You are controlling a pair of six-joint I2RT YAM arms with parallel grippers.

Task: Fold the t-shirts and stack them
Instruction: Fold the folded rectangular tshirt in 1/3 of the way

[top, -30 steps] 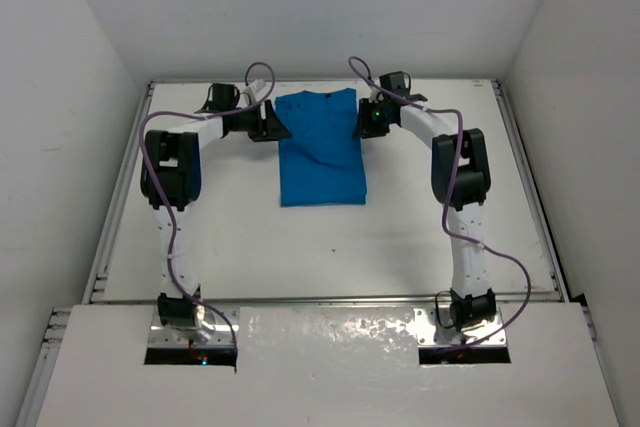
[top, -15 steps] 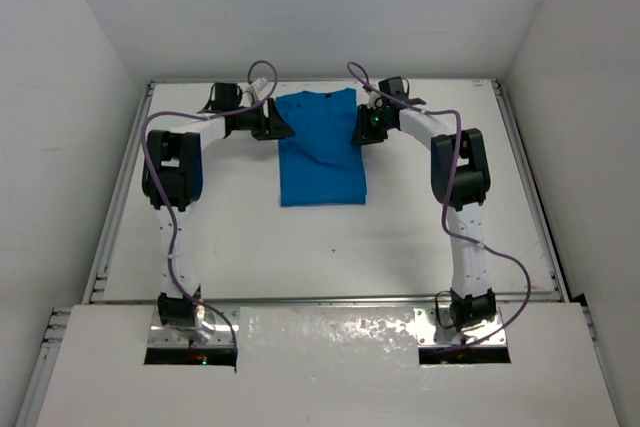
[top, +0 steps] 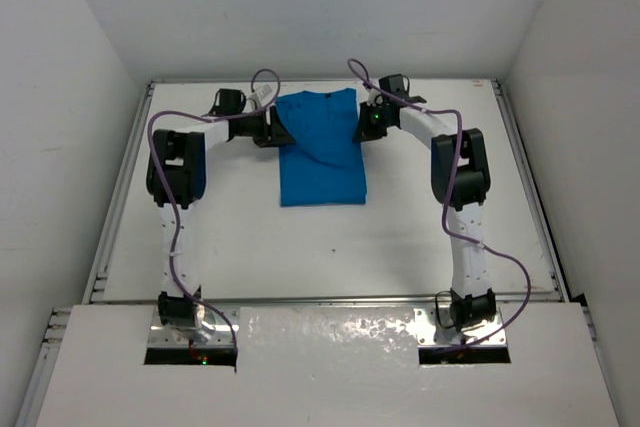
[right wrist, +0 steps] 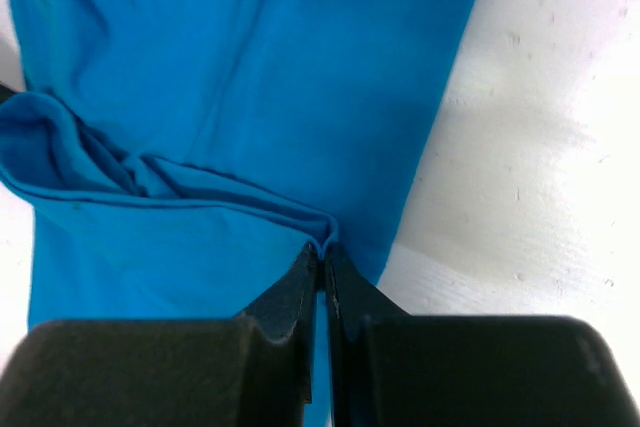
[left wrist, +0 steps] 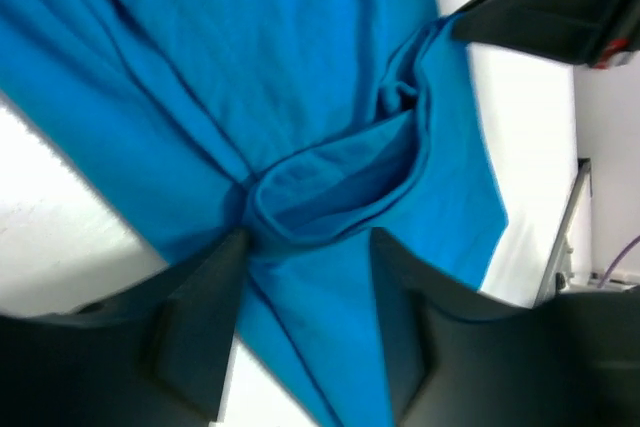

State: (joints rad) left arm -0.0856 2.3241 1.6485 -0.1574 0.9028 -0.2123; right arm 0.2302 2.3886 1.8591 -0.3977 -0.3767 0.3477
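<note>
The blue t-shirt (top: pixel 320 162) is lying on the white table (top: pixel 300 247), toward the far side and about in the middle left to right. It looks already folded into a narrow strip, and the long way of it runs near to far.

Both arms are partway down from the far end, one on each side edge. The right gripper (right wrist: pixel 322 252) is pinched fully together on a little ridge of cloth at the right edge, so that side is grabbed. The left gripper (left wrist: pixel 308 239) is at the left edge with its jaws standing roughly half apart, and a puckered fold of cloth sits between them. From the wrist view I honestly can't say for sure the pads are pressing on it, but to me it reads as not clamped yet.

What the next move seems to hinge on is that the rest of the shirt stretches away from both grippers toward both the near and far sides, straight along that long axis. Neither arm is really closer, since each has its own side edge. I'd guess the left needs to finish its pinch, then both carry the cloth toward the near hem together. A slack crease already sags across between the two grippers, so uneven pulling could skew the fold.
</note>
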